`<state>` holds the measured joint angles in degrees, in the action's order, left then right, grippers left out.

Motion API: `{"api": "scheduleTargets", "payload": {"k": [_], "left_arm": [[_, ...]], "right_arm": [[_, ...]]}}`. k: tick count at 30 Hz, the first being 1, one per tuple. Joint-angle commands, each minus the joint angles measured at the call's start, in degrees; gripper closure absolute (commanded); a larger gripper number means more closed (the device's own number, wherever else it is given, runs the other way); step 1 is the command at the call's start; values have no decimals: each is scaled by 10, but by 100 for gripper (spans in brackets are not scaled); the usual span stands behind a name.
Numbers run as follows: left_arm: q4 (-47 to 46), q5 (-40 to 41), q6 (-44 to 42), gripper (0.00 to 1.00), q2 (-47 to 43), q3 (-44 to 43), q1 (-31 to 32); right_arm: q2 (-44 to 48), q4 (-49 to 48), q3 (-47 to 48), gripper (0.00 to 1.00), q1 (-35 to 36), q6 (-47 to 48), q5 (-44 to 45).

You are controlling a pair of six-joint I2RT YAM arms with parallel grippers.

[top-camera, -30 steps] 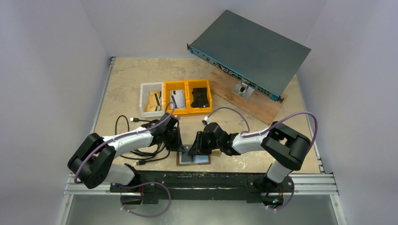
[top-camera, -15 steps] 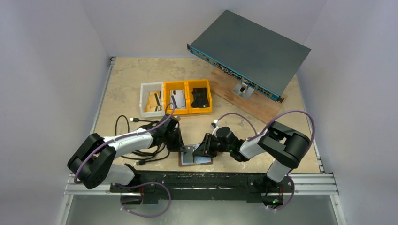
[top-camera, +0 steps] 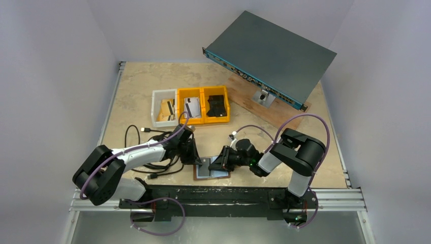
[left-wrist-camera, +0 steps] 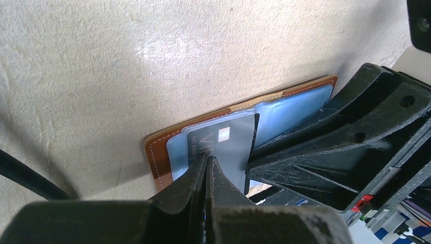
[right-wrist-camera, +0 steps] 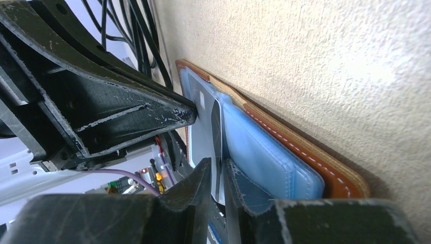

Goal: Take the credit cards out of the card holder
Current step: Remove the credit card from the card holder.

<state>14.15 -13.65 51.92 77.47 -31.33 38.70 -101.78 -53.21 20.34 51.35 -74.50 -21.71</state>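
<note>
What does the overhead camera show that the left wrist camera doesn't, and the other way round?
Only the overhead view: the whole left arm and right arm, the white bin, two yellow bins, the cables, and the grey box on its board.
Only the left wrist view: the grey card with its chip and lettering, poking out of a blue pocket, and the holder with its white stitching.
Both: the brown holder open on the table, the left tool shut with its tip at the card, and the right tool beside it.

Lettering on the grey card [left-wrist-camera: 223,145] is blurred, its lower edge hidden behind the left pincer [left-wrist-camera: 207,161].
</note>
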Motion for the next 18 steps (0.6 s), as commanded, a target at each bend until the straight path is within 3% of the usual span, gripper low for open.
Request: {"api": "scheduleTargets", "payload": {"k": [1,11,18], "left_arm": [[25,28,-10,100,12,24,2],[51,36,-12,100,-21,21,1],[85,50,-25,100,-48,7,1]], "right_arm": [[-18,-11,-1,86,-1,-5,-7],[-1,-16,-25,100,-12,-12,8],[0,-18,-28,100,-15,-12,10]]}}
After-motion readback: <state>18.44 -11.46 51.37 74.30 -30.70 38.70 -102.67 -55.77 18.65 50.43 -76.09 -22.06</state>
